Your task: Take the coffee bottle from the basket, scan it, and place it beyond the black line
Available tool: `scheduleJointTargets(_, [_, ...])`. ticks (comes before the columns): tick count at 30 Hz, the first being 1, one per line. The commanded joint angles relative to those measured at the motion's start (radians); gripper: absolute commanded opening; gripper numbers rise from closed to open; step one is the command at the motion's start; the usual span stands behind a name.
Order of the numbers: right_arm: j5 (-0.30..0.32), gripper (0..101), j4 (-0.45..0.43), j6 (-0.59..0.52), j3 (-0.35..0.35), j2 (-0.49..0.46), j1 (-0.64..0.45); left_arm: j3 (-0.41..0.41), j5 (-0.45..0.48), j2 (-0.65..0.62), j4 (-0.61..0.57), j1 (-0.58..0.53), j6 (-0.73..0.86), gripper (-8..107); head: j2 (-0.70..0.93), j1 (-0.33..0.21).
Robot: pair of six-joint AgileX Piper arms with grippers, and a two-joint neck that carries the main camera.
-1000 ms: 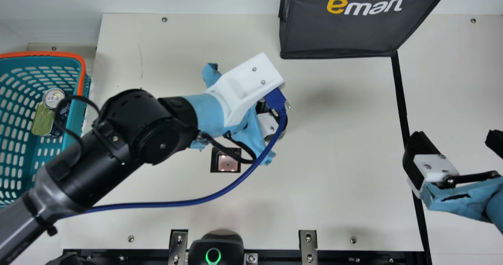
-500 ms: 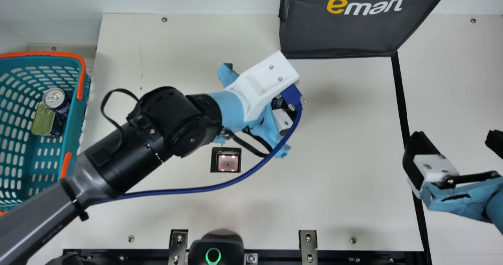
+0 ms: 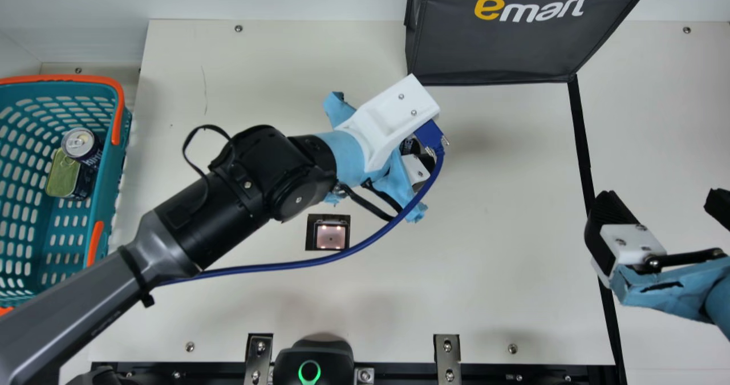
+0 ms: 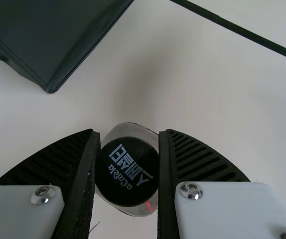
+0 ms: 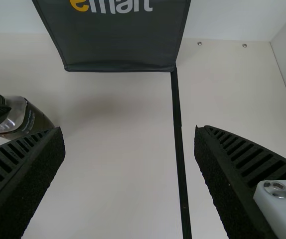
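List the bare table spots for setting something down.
Bare: the patch before the shopping bag, between the coffee bottle and black line; also the back stretch between basket and bag. Crowded: the middle, where the left arm crosses behind the scanner window, and around the right gripper.

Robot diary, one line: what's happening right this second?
left pincer: shut on coffee bottle | bottle: short of black line | right pincer: open, empty | basket: silver-topped can and green-topped tin inside
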Motion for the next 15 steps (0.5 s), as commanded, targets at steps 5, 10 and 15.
scheduleJointTargets(5, [0.000,91,0.000,0.000,0.000,0.000,0.000,0.006,-0.015,0.011,0.015,-0.005,-0.012,10,0.000,-0.015])
scheduleJointTargets(10, [0.000,91,0.000,0.000,0.000,0.000,0.000,0.012,-0.028,0.018,0.027,-0.008,-0.024,10,0.000,-0.015])
scheduleJointTargets(15, [0.000,91,0.000,0.000,0.000,0.000,0.000,0.018,-0.039,0.023,0.038,-0.013,-0.038,10,0.000,-0.015])
